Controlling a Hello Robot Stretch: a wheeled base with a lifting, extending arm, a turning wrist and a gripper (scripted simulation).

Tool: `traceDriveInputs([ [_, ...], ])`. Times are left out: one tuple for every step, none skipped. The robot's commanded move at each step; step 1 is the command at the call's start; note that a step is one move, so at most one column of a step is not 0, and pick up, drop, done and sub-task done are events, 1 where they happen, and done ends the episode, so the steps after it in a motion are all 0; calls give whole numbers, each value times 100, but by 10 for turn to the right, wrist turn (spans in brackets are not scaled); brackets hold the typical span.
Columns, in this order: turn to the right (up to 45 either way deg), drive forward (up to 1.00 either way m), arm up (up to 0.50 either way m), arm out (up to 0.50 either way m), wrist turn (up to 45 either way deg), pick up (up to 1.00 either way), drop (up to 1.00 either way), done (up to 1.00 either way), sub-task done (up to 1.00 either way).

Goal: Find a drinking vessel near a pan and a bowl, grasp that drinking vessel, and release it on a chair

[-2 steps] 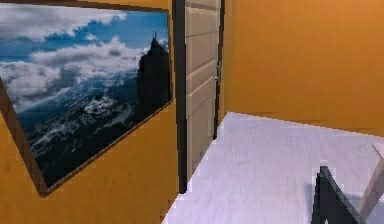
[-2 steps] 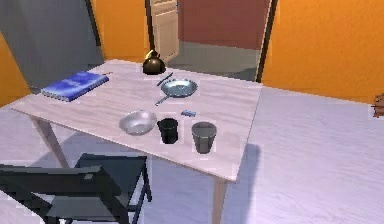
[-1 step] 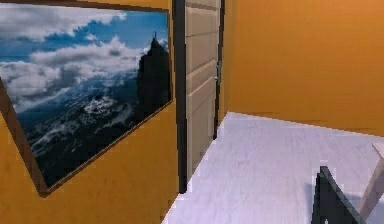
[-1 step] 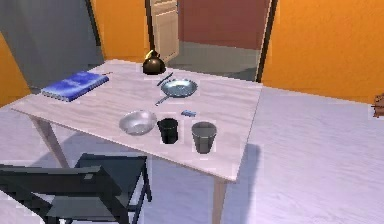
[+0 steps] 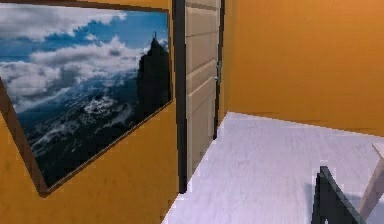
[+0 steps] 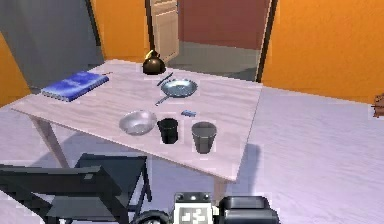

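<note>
The black cup (image 6: pixel 168 129) is standing upright on the surface (image 6: pixel 240 100), just beside the bowl (image 6: pixel 137 123), with the pan (image 6: pixel 178 88) beyond and a grey cup (image 6: pixel 204 136) alongside. The hand (image 6: pixel 160 216) is sitting at the arm side view's bottom edge, so the black cup is lying almost straight out past it. I cannot tell whether the hand is grasping anything.

A framed mountain-and-cloud painting (image 5: pixel 90 85) hangs on the orange wall (image 5: pixel 120 190) left of the pale panelled door (image 5: pixel 200 75). A dark chair (image 5: pixel 330 200) stands on the whitish floor (image 5: pixel 260 160) to the door's right.
</note>
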Motion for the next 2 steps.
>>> traceDriveInputs([
  [0,0,0,46,0,0,0,0,0],
  [0,0,0,0,450,0,0,0,0],
])
